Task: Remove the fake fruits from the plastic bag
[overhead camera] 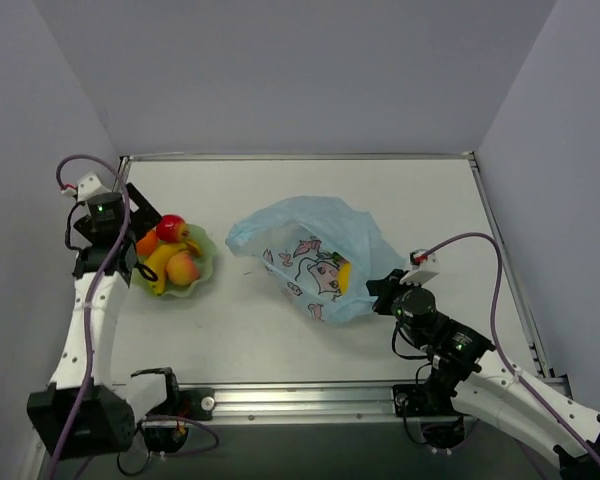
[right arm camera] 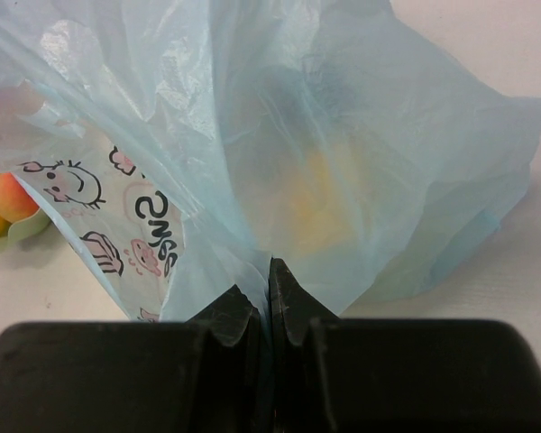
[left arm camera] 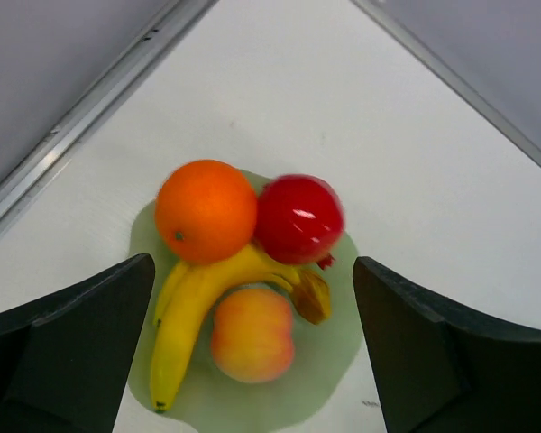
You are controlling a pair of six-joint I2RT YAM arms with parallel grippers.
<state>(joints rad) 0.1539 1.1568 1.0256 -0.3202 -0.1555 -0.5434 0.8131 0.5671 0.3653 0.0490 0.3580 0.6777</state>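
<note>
Pinched shut at the near right corner of the plastic bag, the right gripper has its two dark fingers pressed together with a fold of the thin blue film caught between them. Inside the bag, just beyond that pinch, a yellow fruit shows through the translucent wall as a soft yellowish patch; its shape is too veiled to name. The bag lies crumpled on its side with its cartoon print of dark outlines and pink marks facing up and toward the near edge. The other fake fruits are out of the bag and well to its left, heaped on a pale green plate: an orange and a red apple touch side by side on the side farther from the bag's near edge, a banana curves beneath them, and a peach sits tucked inside the banana's curve. The apple looks slightly blurred. Also left of the bag, above that heap, hangs the left gripper, spread wide with nothing between its fingers, one dark finger on either side of the pile and touching no fruit. Bag and plate both rest on the white table.
</note>
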